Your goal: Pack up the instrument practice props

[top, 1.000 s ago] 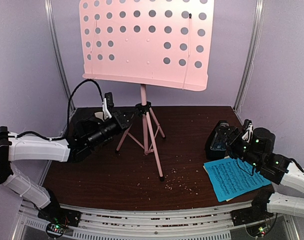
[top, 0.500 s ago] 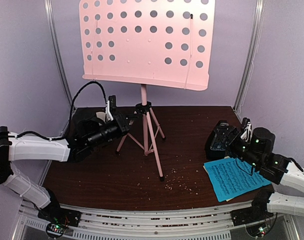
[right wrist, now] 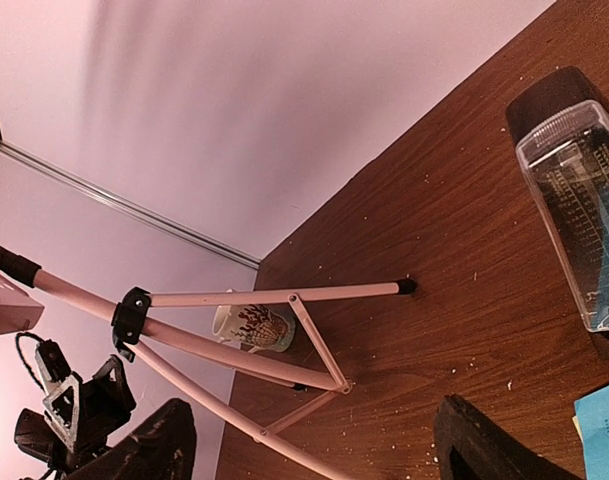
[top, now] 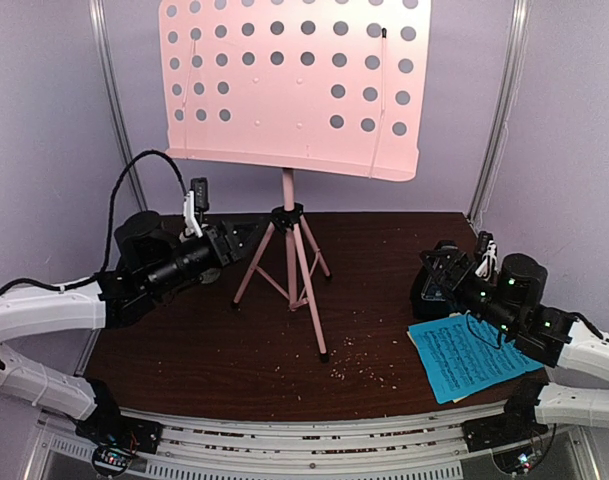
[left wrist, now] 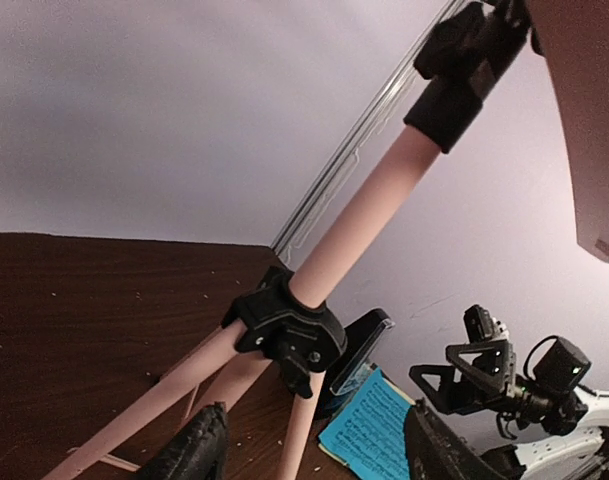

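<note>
The left gripper (left wrist: 314,420) is wide open and empty; it points at the black hub (left wrist: 284,335) of the stand (left wrist: 369,215) in the middle of the table; it is tall, a big pink plate (top: 294,100) full of holes on thin legs (left wrist: 149,405), so a bump could tip it. The right gripper (right wrist: 314,405) is open and empty too, near the metronome (top: 439,280) by the right edge; its clear cover (right wrist: 579,215) looks smooth and may slip; the thin blue page (top: 469,360) lies flat at the near right corner.
</note>
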